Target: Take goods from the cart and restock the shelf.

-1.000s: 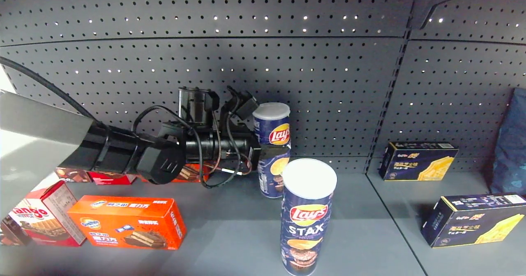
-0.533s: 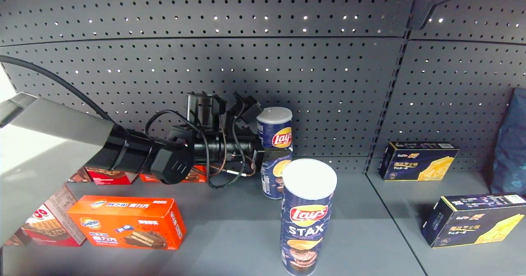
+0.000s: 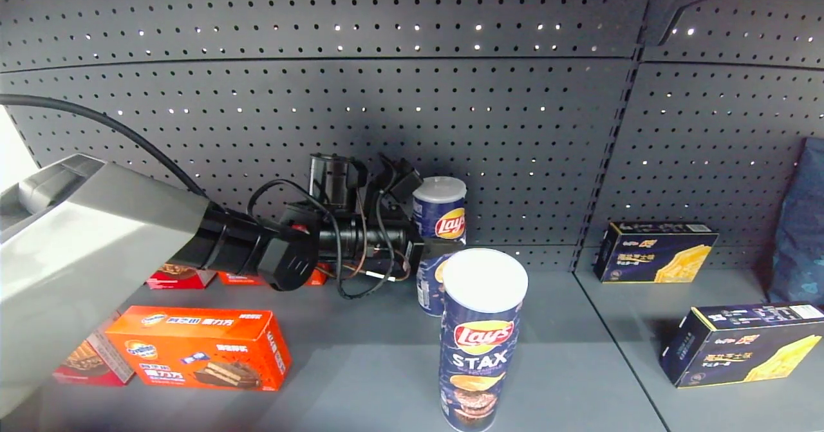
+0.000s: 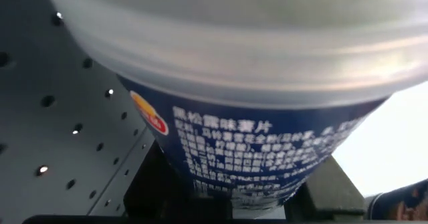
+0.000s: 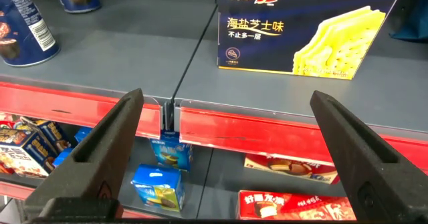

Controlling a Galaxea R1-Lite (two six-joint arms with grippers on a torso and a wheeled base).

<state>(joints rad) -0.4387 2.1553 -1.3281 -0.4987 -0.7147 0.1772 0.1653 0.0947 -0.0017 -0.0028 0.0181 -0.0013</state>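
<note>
One big grey wall with holes [image 3: 322, 97] stands at the back of the shelf [image 3: 373, 367]. A long orange box [image 3: 199, 348] lies on the left part of the shelf. A dark box with yellow on it [image 3: 740, 342] lies on the right part. A tall blue chip can [image 3: 479, 342] stands upright in the middle, near the front. A second chip can [image 3: 441, 216] is upright just behind it, close to the wall. The left gripper [image 3: 438, 246] squeezes this second chip can around its middle. The tall can hides its bottom, so it is not clear if it touches the shelf. The right gripper [image 5: 226, 100] is spread wide with nothing in it, out in front of the shelf's red edge.
</note>
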